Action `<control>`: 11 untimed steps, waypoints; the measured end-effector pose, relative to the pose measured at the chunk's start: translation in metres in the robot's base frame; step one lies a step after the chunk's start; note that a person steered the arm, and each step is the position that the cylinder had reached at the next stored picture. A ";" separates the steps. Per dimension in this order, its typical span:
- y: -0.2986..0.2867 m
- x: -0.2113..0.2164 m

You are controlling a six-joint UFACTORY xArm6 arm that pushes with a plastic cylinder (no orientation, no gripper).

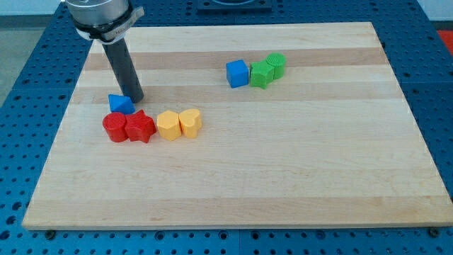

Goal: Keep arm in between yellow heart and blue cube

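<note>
The yellow heart (190,121) lies left of the board's middle, touching a yellow hexagon-like block (168,125) on its left. The blue cube (238,73) sits toward the view's top, right of the middle. My tip (134,98) is at the view's left, far from the gap between those two. It stands just right of a small blue triangular block (120,103) and above the red blocks.
A red cylinder (113,127) and a red star (140,127) sit side by side left of the yellow blocks. A green star (262,74) touches the blue cube's right side, with a green block beyond the star. The wooden board (283,184) rests on a blue pegboard.
</note>
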State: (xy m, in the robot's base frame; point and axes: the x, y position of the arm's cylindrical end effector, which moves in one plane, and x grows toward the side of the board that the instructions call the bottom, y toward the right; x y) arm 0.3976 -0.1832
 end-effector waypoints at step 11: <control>0.098 -0.026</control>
